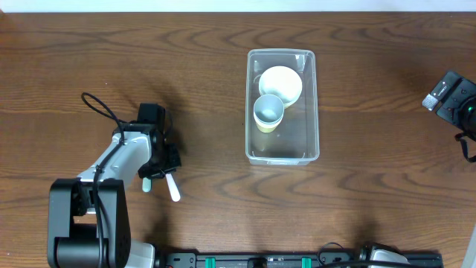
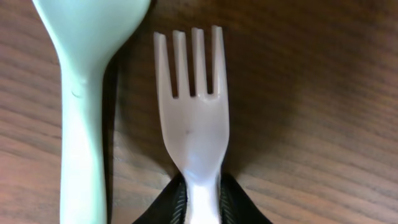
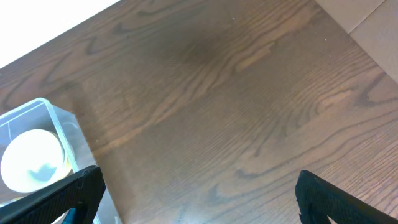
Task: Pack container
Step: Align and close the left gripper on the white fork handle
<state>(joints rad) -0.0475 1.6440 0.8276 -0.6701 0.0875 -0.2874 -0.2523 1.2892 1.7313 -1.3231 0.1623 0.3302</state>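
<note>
A dark brown wood-grain table fills nearly every view. In the right wrist view a white area lies past its edge at the upper left and a tan surface at the upper right. At the lower left of the overhead frame, a white plastic fork and a pale green plastic spoon lie side by side on the wood, close together but apart. In the left wrist view the spoon is left of the fork. The left gripper is clamped on the fork's handle, its black pads pressing in from both sides while the tines point to the top of that frame. The right gripper sits at the right edge of the overhead frame, its jaws spread wide and holding nothing. The clear plastic rectangular container stands just right of centre in the overhead frame. It holds a round cream bowl at its upper end and a small grey-blue cup just below the bowl. The container is well apart from the left gripper, up and to the right of it, with only bare wood between them. It is also well left of the right gripper.
</note>
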